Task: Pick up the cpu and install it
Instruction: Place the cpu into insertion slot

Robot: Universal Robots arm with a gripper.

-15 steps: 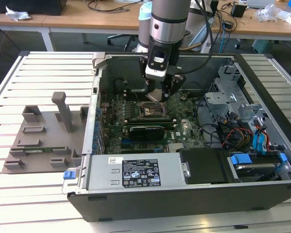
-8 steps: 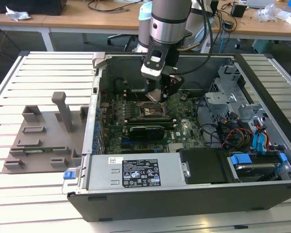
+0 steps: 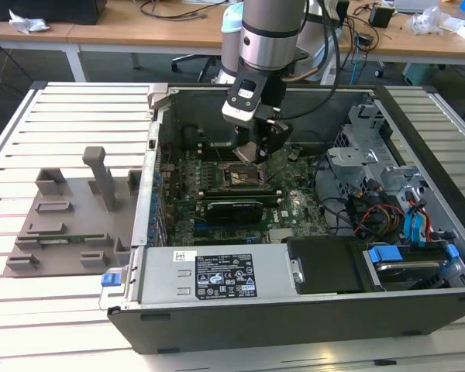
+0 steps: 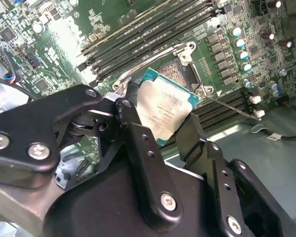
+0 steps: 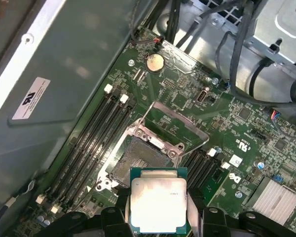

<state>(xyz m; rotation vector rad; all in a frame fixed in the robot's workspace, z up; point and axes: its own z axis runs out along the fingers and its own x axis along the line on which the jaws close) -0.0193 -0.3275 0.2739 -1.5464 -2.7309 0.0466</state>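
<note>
The cpu (image 4: pixel 164 110) (image 5: pixel 158 202), a flat square chip with a silvery top and green rim, is clamped between my black fingers (image 4: pixel 135 133). My gripper (image 3: pixel 252 152) (image 4: pixel 160 116) hangs inside the open computer case (image 3: pixel 294 310), just above the motherboard (image 3: pixel 217 167). The cpu hovers over one edge of the dark socket (image 5: pixel 138 160) (image 4: pixel 185 71), whose metal load frame (image 5: pixel 175 123) stands flipped open. The chip is not seated; it sits slightly off from the socket's centre.
Memory slots (image 5: pixel 96 133) run along both sides of the socket. A long black expansion card (image 3: pixel 232 208) lies nearby. Drive cage and cables (image 3: pixel 387 194) fill the case at the exterior view's right. A grey fixture tray (image 3: pixel 70 225) rests on the slatted table at the exterior view's left.
</note>
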